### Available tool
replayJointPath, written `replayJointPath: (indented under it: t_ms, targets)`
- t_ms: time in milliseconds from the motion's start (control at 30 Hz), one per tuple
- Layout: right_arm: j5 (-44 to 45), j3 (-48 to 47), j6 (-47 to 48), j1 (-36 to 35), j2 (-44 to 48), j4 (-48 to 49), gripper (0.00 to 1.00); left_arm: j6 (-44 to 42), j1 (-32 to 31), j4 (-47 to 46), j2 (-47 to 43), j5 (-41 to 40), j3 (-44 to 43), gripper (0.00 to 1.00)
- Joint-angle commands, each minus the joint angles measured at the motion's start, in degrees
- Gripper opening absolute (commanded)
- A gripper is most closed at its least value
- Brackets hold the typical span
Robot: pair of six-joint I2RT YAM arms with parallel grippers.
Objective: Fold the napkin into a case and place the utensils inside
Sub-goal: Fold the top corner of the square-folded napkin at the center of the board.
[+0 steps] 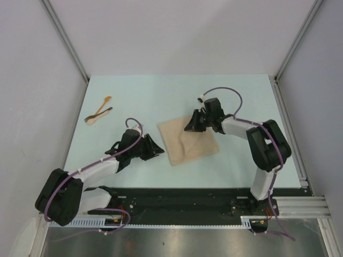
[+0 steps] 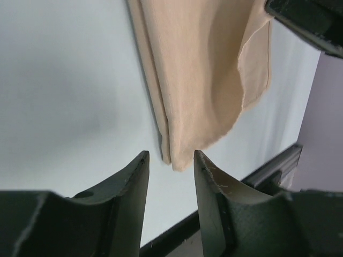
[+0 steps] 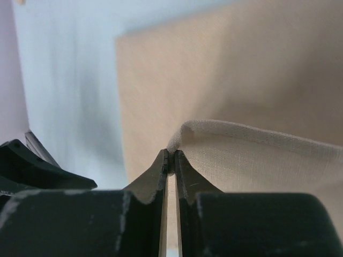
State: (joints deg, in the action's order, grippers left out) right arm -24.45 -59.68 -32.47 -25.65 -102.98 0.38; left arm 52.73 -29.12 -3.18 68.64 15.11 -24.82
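Fingers [image 3: 153,182] of the right gripper [image 3: 170,160] clamp a raised napkin [image 3: 257,155] edge; we see the left gripper [image 2: 171,155] released, jaws apart beside the napkin's corner.

2 utensils [image 1: 99,111] left of napkin [image 1: 194,149]

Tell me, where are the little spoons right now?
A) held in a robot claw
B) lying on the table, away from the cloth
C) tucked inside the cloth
B: the utensils lie crossed on the table, well to the left of the napkin, with nothing holding them.
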Motion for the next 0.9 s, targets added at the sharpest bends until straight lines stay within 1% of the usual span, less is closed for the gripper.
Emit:
replayJointPath:
  t_ms: [0,33,133,167,267,367,633,733,767,833,867]
  targets:
    - [-4.99,-9.30,-2.25,-2.74,-7.40,8.66,0.00,1.67,5.12,1.51,-2.46,-3.60,-0.14,0.42]
    - [-5.34,-12.10,-2.86,-3.09,-9.93,9.11,0.00,1.59,5.74,1.42,-2.46,-3.34,-0.49,0.40]
    - [-7.27,-16.33,-3.56,-4.06,-13.81,10.52,0.00,0.71,7.59,2.30,-1.85,-2.81,-1.90,0.38]
    - [-7.80,-19.30,-3.65,-4.49,-16.26,10.52,0.00,0.53,7.94,2.21,-1.67,-2.72,-2.16,0.38]
    - [-9.83,-22.92,-4.44,-5.46,-20.23,10.77,0.00,0.53,8.73,1.51,-1.06,-1.50,-1.90,0.37]
    - [-9.74,-24.34,-4.62,-5.73,-22.17,11.40,0.00,0.80,8.82,0.20,-0.26,-0.18,-1.29,0.36]
    - [-10.62,-26.89,-3.65,-5.81,-25.43,9.46,0.01,0.27,8.73,-2.61,2.19,3.07,-0.49,0.36]
    - [-11.23,-27.51,-3.39,-5.82,-26.13,9.02,0.05,0.18,8.73,-4.29,3.68,5.01,-0.58,0.35]
    - [-11.50,-27.68,-3.39,-5.82,-26.31,8.93,0.13,0.18,8.65,-4.90,3.95,5.62,-0.58,0.35]
    - [-12.55,-28.29,-3.22,-5.82,-25.87,8.67,0.23,0.18,8.38,-6.48,4.48,7.29,-0.76,0.34]
    - [-12.73,-28.47,-2.87,-5.73,-25.43,7.97,0.31,0.09,7.86,-7.01,5.09,7.91,-0.84,0.34]
